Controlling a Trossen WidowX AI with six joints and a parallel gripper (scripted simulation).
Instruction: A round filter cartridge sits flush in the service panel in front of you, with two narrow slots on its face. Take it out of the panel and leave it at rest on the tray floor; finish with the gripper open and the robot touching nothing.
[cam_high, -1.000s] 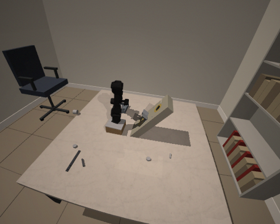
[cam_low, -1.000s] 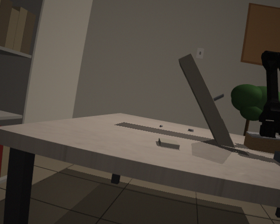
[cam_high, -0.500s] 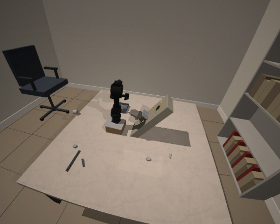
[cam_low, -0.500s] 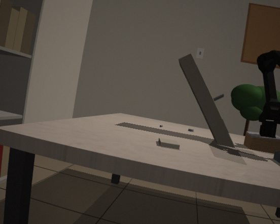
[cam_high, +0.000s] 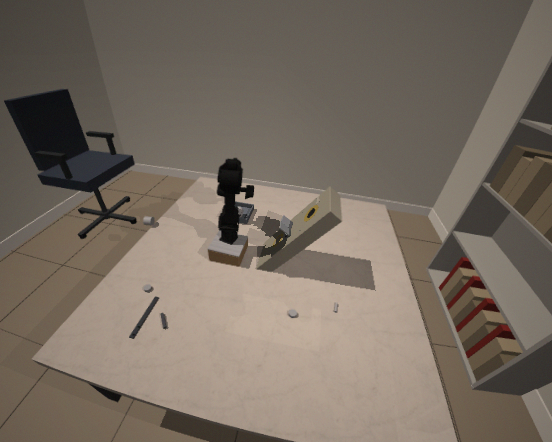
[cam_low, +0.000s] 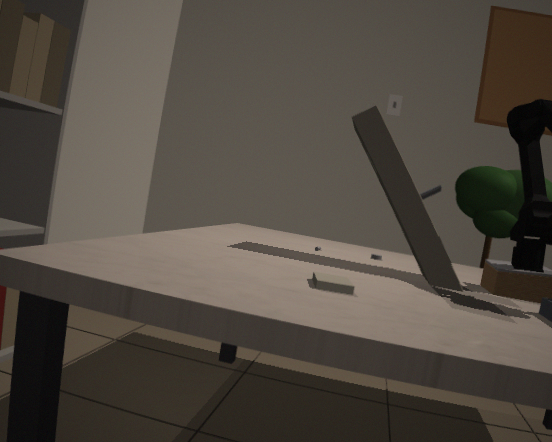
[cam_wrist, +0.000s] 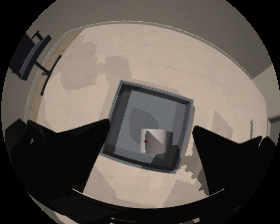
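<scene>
The gripper (cam_wrist: 145, 178) stands wide open with nothing between its fingers, which show in the wrist view as two dark shapes spread to the lower left and lower right of the frame. Between them and lower down, well apart from both, lies the filter cartridge (cam_wrist: 155, 141), a pale round body with a small red mark on its side. It rests on the grey floor of the tray (cam_wrist: 125, 97), toward the tray's near right part, close to the near wall; whether it touches that wall cannot be told. No finger touches the cartridge or the tray rim.

From the top view, the arm (cam_high: 229, 200) rises black from its wooden base block (cam_high: 227, 252) and bends over so that its head hangs above the tray (cam_high: 246, 214), which sits on the table (cam_high: 240, 350) just beside the base. The cartridge itself is too small to make out there. Right of the tray stands the service panel (cam_high: 320, 215), a cream slab leaning at a tilt, with a dark round hole ringed in yellow (cam_high: 311, 212) in its face. In the exterior view the panel (cam_low: 400, 200) shows from behind as a grey tilted board.

Farther out on the table lie a dark bar (cam_high: 144, 317), a short dark piece (cam_high: 163, 320) beside it, and two small pale discs (cam_high: 292, 313).
</scene>
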